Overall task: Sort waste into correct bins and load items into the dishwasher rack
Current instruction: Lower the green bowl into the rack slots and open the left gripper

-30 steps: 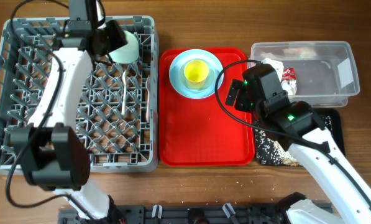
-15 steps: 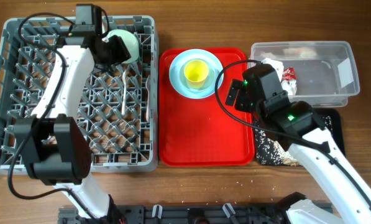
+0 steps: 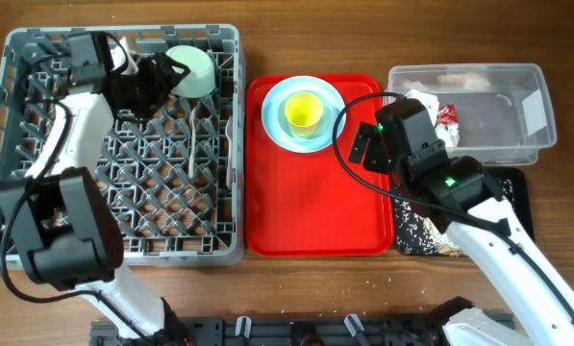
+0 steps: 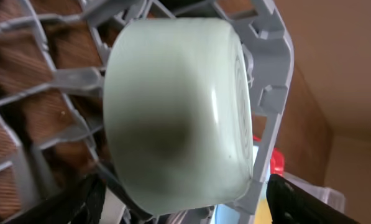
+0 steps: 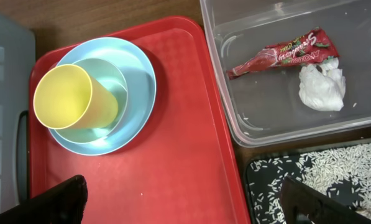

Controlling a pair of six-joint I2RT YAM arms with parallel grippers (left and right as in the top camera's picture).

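Note:
A pale mint bowl (image 3: 194,69) lies on its side in the back right corner of the grey dishwasher rack (image 3: 37,192); it fills the left wrist view (image 4: 173,106). My left gripper (image 3: 152,79) (image 4: 185,208) is open just left of it, fingers wide apart. A white spoon (image 3: 191,135) and fork (image 3: 231,144) lie in the rack. The blue plate (image 5: 141,87) holds the other bowl (image 5: 115,73) and the yellow cup (image 5: 67,96). My right gripper (image 5: 185,202) is open and empty above the red tray. The wrapper (image 5: 278,55) and tissue (image 5: 322,87) lie in the clear tub (image 5: 235,124).
The red serving tray (image 3: 315,211) sits between the rack and the bins. The black tray (image 3: 517,187) with white rice grains lies in front of the clear tub (image 3: 517,86), partly under my right arm. The rack's walls stand high around my left gripper.
My left gripper has come down and opened, letting go of the bowl, which stays on its side in the rack. The right arm has not moved.

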